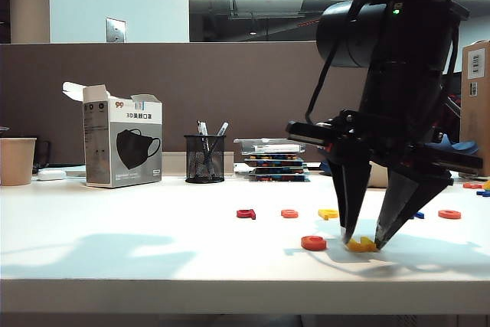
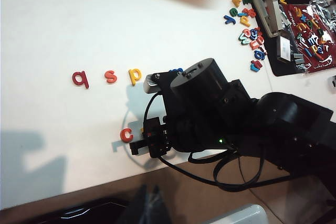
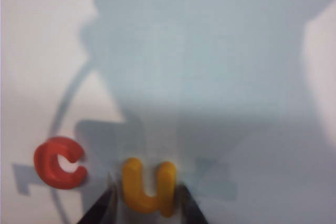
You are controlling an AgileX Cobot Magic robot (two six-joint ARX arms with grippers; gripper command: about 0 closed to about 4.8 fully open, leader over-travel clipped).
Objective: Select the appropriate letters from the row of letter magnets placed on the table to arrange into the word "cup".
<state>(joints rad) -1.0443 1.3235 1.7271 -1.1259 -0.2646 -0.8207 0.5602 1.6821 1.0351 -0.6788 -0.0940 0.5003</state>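
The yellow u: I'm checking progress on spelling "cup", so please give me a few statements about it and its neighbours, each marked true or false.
1. The yellow u lies flat on the table between the right pincer fingertips. True.
2. The orange c lies beside the u, apart from it. True.
3. The yellow p already lies next to the u. False: it is still in the row beside the orange s and red q.
4. The right pincer holds the u lifted above the table. False: the u rests on the surface.
5. The left pincer is gripping the c. False: it shows in no view, and nothing touches the c.
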